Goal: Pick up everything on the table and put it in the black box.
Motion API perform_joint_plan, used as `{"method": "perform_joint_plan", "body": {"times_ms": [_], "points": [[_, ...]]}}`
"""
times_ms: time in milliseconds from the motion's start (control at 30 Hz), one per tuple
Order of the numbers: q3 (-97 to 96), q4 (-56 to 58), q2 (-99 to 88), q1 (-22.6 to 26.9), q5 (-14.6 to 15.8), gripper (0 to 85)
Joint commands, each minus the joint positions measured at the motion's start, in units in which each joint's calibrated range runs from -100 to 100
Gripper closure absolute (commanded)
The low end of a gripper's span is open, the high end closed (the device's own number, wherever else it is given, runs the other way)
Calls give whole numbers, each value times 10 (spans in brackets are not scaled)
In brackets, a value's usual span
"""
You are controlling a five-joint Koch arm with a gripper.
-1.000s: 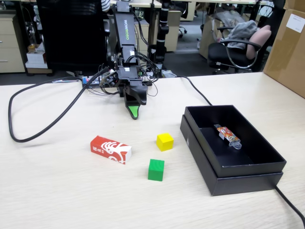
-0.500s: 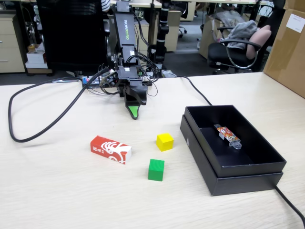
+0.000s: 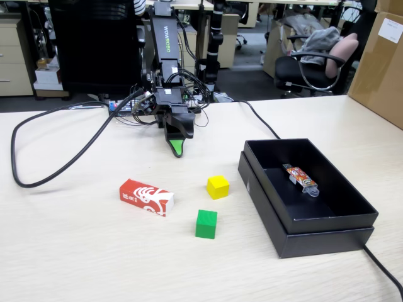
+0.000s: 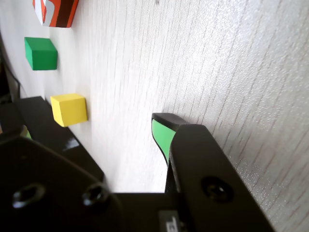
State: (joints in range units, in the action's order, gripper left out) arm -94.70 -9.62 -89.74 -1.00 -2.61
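The yellow cube (image 3: 218,187), green cube (image 3: 206,224) and red carton with white swirls (image 3: 147,197) lie on the beige table (image 3: 75,251), left of the black box (image 3: 296,236). My gripper (image 3: 178,148) hangs low over the table behind them, well apart from all three, holding nothing. In the wrist view its green-padded jaw stands right and the dark other jaw far left, with bare table between, so the gripper (image 4: 94,129) is open. That view shows the yellow cube (image 4: 70,109), green cube (image 4: 41,53) and carton (image 4: 55,11) ahead, and the box (image 4: 46,128) beside the yellow cube.
A small colourful wrapped packet (image 3: 301,178) lies inside the black box. A thick black cable (image 3: 60,167) loops over the table's left side, and another (image 3: 384,267) runs past the box. A brown cardboard carton (image 3: 381,63) stands at the far right.
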Motion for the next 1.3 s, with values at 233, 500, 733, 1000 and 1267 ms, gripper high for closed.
{"method": "perform_joint_plan", "body": {"times_ms": [233, 500, 733, 1000, 1267], "points": [[-8, 9, 1, 0, -1, 367], [-8, 9, 1, 0, -1, 367], [-8, 9, 1, 0, -1, 367], [-7, 9, 0, 0, 0, 367], [113, 152, 1, 5, 23, 370]]}}
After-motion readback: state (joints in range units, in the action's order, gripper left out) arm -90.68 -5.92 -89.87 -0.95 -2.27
